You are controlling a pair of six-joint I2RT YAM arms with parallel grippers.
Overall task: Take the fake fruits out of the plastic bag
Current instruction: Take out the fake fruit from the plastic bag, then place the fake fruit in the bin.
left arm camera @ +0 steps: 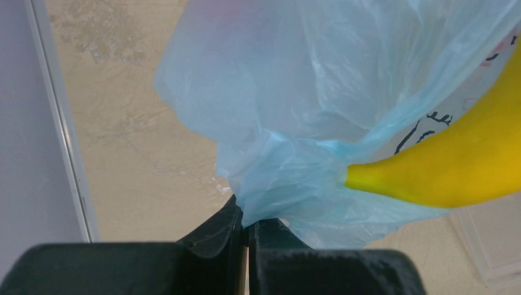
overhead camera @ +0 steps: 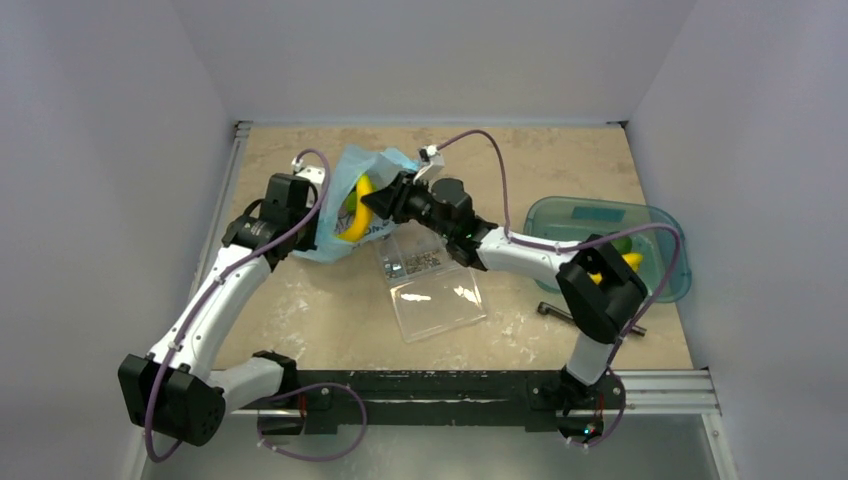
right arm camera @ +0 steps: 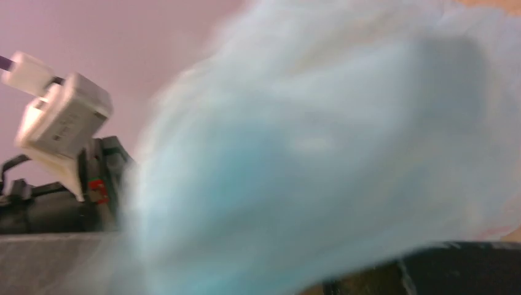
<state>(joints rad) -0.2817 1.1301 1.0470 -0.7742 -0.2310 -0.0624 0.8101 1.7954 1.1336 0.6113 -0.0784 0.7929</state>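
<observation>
One thin light-blue plastic bag (left arm camera: 276,92) is held up at the far left, a bunch of it pinched between the closed jaws of the left gripper (left arm camera: 247,224). One yellow toy banana (left arm camera: 454,166) is seen inside. The right gripper (overhead camera: 380,200) is at the bag's mouth; its grip cannot be told. Two fruits, one yellow fruit (overhead camera: 631,261) and one green fruit (overhead camera: 617,243), lie in the teal oval tray (overhead camera: 560,215) at the right.

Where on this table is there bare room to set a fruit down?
Bare: the far strip between the plastic bag and the teal tray; the near patch between the left arm and the clear box. Crowded: centre, where left claw and right claw meet the bag.
</observation>
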